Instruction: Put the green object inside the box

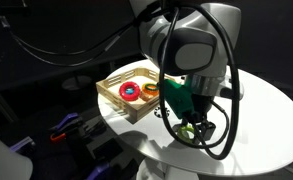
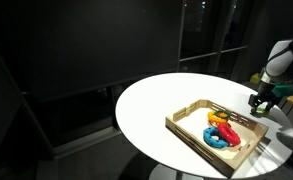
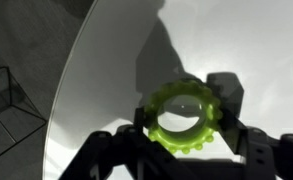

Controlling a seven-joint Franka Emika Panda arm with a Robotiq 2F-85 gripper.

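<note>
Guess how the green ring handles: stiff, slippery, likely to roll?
Probably stiff: the green ring looks round and unsquashed between the fingers. Its bumpy rim likely resists slipping. If it lands on edge on the smooth white table, it might roll.

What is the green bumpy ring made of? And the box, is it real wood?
The green ring looks like plastic: bright even colour, a smooth, slightly shiny surface and neatly moulded bumps. It might be rubbery; the pictures can't tell. The box looks like bare light wood: pale tan slats with a dull, matte finish and no paint showing.
</note>
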